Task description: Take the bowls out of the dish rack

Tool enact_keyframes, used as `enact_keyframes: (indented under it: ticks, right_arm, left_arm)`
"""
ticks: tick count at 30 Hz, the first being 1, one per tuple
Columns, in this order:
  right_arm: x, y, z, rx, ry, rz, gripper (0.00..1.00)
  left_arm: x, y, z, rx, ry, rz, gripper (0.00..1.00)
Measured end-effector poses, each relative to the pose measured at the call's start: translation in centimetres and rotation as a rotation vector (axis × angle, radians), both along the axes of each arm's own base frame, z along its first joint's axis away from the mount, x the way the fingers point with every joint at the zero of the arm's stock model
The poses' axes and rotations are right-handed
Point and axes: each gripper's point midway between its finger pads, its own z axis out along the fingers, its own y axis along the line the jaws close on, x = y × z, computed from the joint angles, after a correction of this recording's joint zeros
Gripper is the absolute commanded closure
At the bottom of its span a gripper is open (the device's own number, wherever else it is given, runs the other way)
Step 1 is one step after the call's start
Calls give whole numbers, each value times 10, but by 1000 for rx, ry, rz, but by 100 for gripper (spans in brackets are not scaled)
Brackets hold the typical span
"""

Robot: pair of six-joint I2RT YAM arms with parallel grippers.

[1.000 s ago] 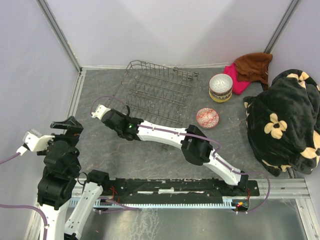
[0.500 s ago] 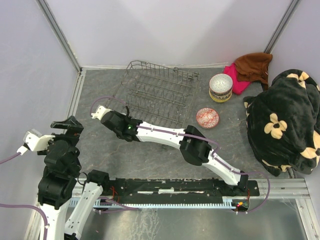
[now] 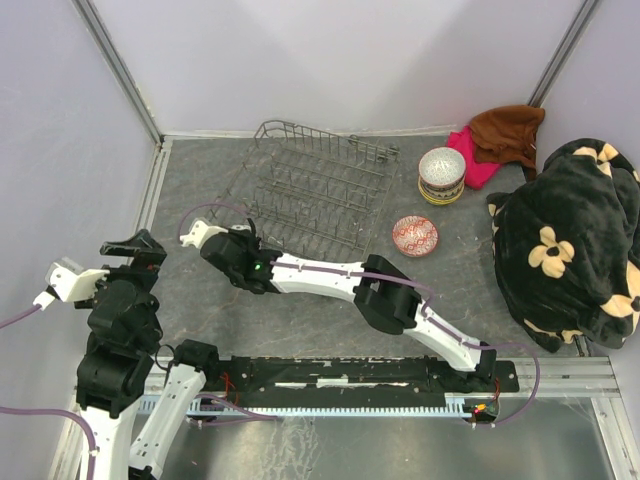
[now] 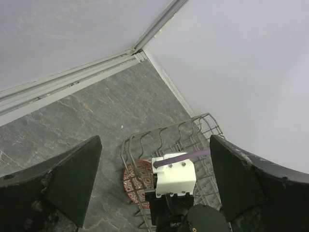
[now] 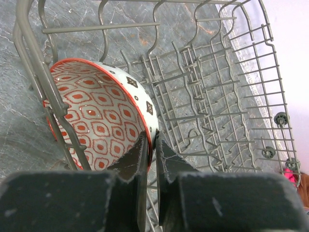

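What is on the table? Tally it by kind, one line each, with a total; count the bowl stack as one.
Dish rack: 1
Single bowls: 2 (red bowl in the rack, red bowl on the table)
Bowl stack: 1
Cloths: 3 (pink cloth, brown cloth, black flowered blanket)
Total: 7

Side wires and prongs of dish rack [image 3: 318, 185] hemming red-patterned bowl [image 5: 96, 116], open grey table [image 3: 190, 180] left of rack, black blanket [image 3: 565, 245] crowding right side

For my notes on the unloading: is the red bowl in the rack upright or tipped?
Tipped: the red bowl stands on edge in the rack, its inside facing sideways, with the right pincer shut on its rim.
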Motion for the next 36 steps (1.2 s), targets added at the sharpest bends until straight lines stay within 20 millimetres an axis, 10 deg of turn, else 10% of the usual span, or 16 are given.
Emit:
enact_keyframes:
  ticks: [36]
  right_arm:
    - [-6,-7,82,112,-301,-116,99]
  left_arm:
    - [1,3,-4,5,8,20,1]
